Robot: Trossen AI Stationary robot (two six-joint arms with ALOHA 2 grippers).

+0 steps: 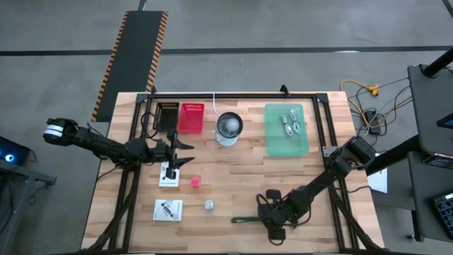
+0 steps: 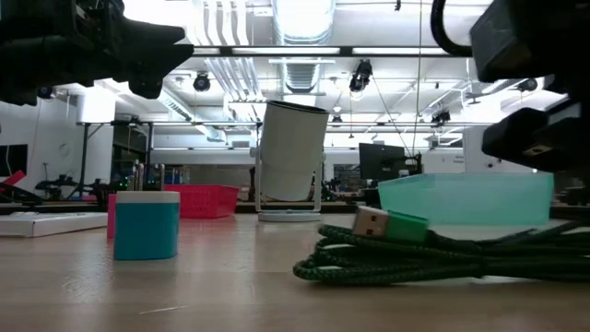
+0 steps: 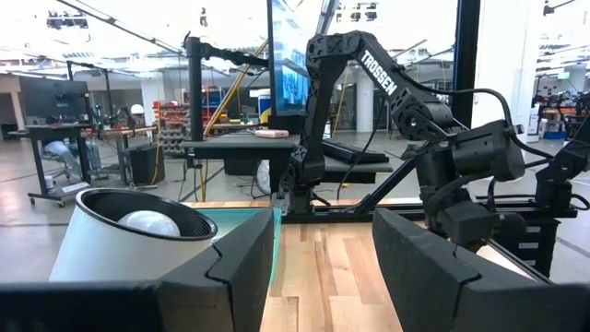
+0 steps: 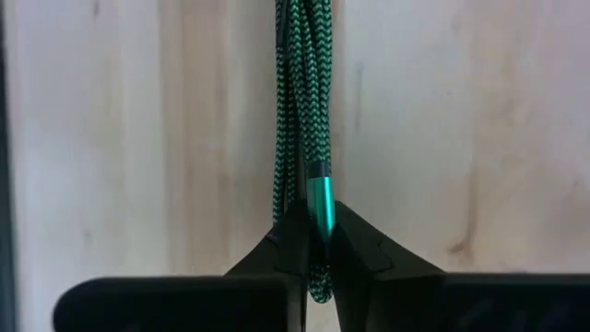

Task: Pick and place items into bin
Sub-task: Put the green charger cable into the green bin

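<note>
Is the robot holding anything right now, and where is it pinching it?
Yes. The right hand is pinching the green braided cable near its shiny green plug end. The left hand is open and holds nothing.

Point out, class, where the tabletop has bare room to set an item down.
Bare wood lies between the green bin and the right gripper. It is crowded around the left gripper, white card, red cube and bowl.
</note>
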